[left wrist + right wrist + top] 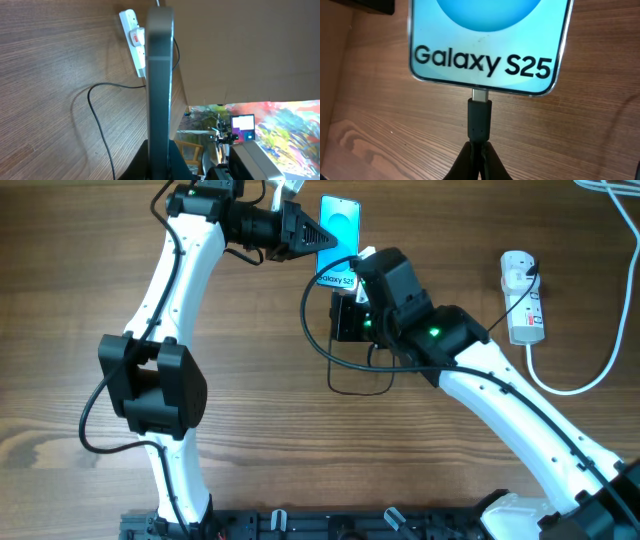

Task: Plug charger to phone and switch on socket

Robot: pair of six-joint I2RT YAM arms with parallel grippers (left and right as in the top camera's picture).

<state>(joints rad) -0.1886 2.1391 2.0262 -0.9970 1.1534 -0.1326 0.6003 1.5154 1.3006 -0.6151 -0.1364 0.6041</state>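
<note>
The phone point(340, 232) has a bright teal screen with "Galaxy S25" lettering point(485, 60) and is held tilted above the table. My left gripper point(318, 238) is shut on it; in the left wrist view I see it edge-on point(159, 85). My right gripper point(479, 150) is shut on the charger's black connector point(480, 120), whose metal tip touches the port in the phone's bottom edge. The thin black cable point(350, 370) loops on the table beneath my right gripper point(352, 278). The white socket strip point(522, 295) lies at the right, also in the left wrist view point(134, 37).
The socket's thick white cord point(590, 380) curves along the right side of the wooden table point(260, 440). A white plug point(530, 275) sits in the socket. A black rail runs along the table's front edge point(330, 525).
</note>
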